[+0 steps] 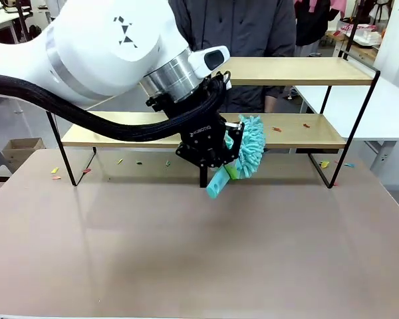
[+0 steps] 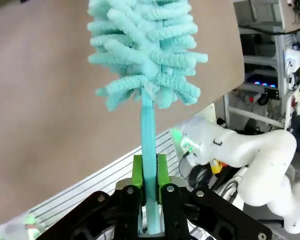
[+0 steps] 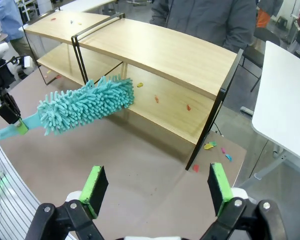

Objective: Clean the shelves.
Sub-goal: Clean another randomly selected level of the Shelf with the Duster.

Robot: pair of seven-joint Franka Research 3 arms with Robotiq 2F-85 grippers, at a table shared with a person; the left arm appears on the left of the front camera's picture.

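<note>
Across the tan table (image 1: pixel 186 266), facing the shelves (image 1: pixel 299 71) standing along its far edge, coloured scraps (image 1: pixel 276 129) lying on the lower board. Pinching a teal duster (image 1: pixel 249 146) by its handle in the left end effector (image 2: pixel 150 175), fluffy head hanging by the lower board's front. Holding the right end effector (image 3: pixel 157 185) spread wide, pads well apart.

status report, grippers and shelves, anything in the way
Grippers: left gripper shut on teal fluffy duster, right gripper open, empty. Duster head by lower board of light-wood, black-framed shelves. That board carries coloured scraps; person behind.
</note>
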